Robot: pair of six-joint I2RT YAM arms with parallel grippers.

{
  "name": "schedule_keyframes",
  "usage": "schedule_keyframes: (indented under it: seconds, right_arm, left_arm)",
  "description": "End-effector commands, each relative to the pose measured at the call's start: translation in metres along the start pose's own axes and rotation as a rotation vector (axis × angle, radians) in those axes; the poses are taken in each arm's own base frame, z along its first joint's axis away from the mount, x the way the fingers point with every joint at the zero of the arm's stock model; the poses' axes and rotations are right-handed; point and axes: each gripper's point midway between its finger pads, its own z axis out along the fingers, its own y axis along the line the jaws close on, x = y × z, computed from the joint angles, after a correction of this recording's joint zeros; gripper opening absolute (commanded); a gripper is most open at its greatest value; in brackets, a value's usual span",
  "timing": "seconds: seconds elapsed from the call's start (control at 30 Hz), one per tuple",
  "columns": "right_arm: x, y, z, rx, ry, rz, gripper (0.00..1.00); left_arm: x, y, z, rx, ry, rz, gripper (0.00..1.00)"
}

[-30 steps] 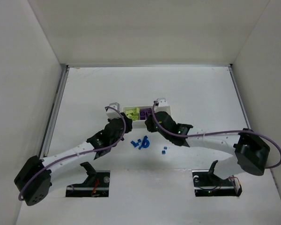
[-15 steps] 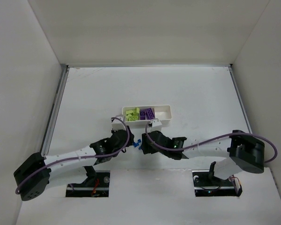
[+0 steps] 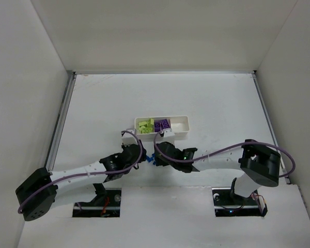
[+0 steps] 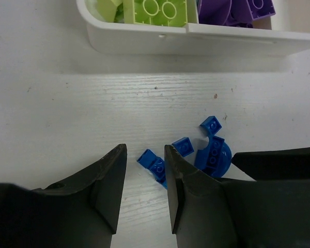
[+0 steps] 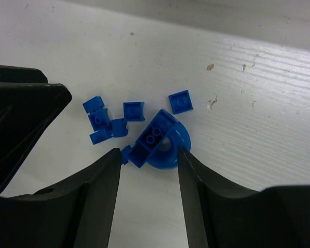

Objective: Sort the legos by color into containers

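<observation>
top view: pulled back from the tray (image 3: 187, 123) since a second earlier; brought left gripper (image 3: 142, 156) and right gripper (image 3: 156, 156) nose to nose over the blue legos (image 3: 150, 158), just on the near side of it. found green bricks (image 3: 144, 124) and purple bricks (image 3: 163, 124) in the left and middle compartments, nothing in the right; judged blue the only colour left to sort.

left wrist: held jaws moderately apart, gripping nothing, with a small blue brick (image 4: 151, 162) at the tips.

right wrist: held jaws wide and empty, either side of the arched piece (image 5: 156, 138); risked bumping the left gripper.
</observation>
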Motion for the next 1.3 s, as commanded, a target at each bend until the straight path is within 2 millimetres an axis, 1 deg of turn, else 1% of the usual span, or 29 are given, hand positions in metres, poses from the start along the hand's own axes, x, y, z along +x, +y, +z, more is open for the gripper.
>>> schedule_keyframes:
  seconds: [0.0, 0.1, 0.27, 0.4, 0.53, 0.63, 0.77, 0.87, 0.97, 1.03, 1.13, 1.27]
  right_arm:
    - [-0.016, 0.002, 0.005, 0.034, -0.038, 0.0, 0.53]
    - [-0.016, -0.002, 0.009, 0.055, -0.032, -0.002, 0.52]
    - [-0.017, -0.011, 0.016, 0.115, -0.034, -0.023, 0.5]
    - [-0.021, -0.013, 0.018, 0.138, -0.04, -0.046, 0.42]
    - [-0.022, -0.015, 0.018, 0.141, -0.041, -0.049, 0.3]
    - [-0.025, -0.014, 0.013, 0.129, -0.049, -0.041, 0.24]
    - [-0.036, -0.01, 0.002, 0.1, -0.082, -0.018, 0.23]
    - [-0.045, -0.007, -0.01, 0.07, -0.104, 0.0, 0.23]
    - [-0.056, -0.006, -0.024, 0.04, -0.135, 0.023, 0.23]
    - [-0.066, -0.011, -0.031, 0.033, -0.156, 0.035, 0.23]
    - [-0.09, -0.027, -0.036, 0.05, -0.206, 0.055, 0.23]
    - [-0.133, -0.054, -0.036, 0.076, -0.285, 0.084, 0.23]
  left_arm:
    - [-0.005, 0.009, 0.001, -0.027, -0.031, -0.036, 0.32]
    - [-0.006, 0.014, 0.001, -0.033, -0.035, -0.049, 0.32]
    - [-0.005, 0.014, 0.0, -0.024, -0.028, -0.05, 0.32]
    - [0.0, 0.012, -0.001, -0.016, -0.011, -0.036, 0.32]
    - [0.006, 0.012, -0.002, -0.02, 0.012, -0.02, 0.33]
    - [0.008, 0.013, -0.004, -0.022, 0.021, -0.007, 0.33]
    - [0.008, 0.008, -0.007, -0.006, 0.023, 0.006, 0.33]
    - [0.009, 0.001, -0.01, 0.014, 0.03, 0.033, 0.33]
    - [0.012, -0.006, -0.012, 0.025, 0.035, 0.07, 0.32]
    - [0.013, -0.009, -0.013, 0.026, 0.033, 0.091, 0.32]
    - [0.015, -0.014, -0.012, 0.023, 0.032, 0.121, 0.32]
    - [0.017, -0.022, -0.011, 0.017, 0.031, 0.151, 0.32]
